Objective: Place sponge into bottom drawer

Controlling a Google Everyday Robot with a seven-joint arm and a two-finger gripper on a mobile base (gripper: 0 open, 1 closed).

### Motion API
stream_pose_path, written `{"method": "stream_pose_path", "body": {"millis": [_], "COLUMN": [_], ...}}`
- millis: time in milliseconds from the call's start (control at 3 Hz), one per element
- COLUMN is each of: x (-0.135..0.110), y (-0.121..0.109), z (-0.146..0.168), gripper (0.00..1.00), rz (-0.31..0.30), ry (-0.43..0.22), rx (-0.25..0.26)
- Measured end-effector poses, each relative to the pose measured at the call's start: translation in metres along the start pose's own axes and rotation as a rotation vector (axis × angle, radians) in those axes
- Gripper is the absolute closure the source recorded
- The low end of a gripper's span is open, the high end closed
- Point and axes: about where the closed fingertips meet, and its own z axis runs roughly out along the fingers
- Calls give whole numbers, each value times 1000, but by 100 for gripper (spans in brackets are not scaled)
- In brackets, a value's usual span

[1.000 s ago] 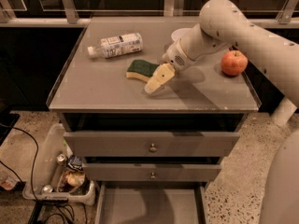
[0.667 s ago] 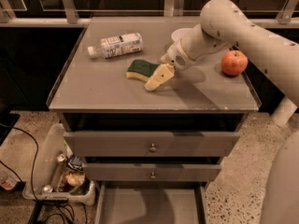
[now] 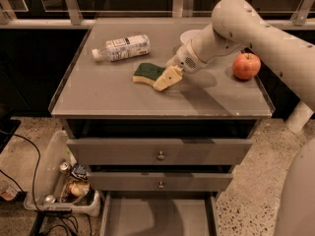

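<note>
Arm (image 3: 246, 23) enters from the right edge, pale and thick, angled down and left across the worktop (image 3: 98, 95). Wrist is bent downward, ribbed cuff facing the camera. Tool (image 3: 166, 78) sits low over the worktop, its cream tip touching the right end of the sponge (image 3: 146, 72). Whether the tool is open, closed, or gripping cannot be told from this angle.

Sponge lies flat near mid-worktop, green layer up, yellow foam showing along its front edge.

A plastic bottle (image 3: 122, 47) lies on its side to the back left, well apart from the sponge. An apple (image 3: 246, 66) stands at the right, beyond the wrist. A pale round thing, possibly a bowl (image 3: 188, 34), is half hidden behind the arm.

The two upper drawers are shut, with a knob (image 3: 160, 155) on the top one. The bottom drawer (image 3: 157, 218) is pulled out, grey floor bare. A bin (image 3: 47, 173) with cans stands on the floor at the left.
</note>
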Motion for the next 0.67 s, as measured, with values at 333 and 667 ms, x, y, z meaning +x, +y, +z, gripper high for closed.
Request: {"method": "stream_pose_path", "body": {"millis": [333, 667], "x": [0, 0], "y": [0, 0], "z": [0, 0], "gripper": [90, 100], "rz": [0, 0], "ry": [0, 0], "rx": [0, 0]}}
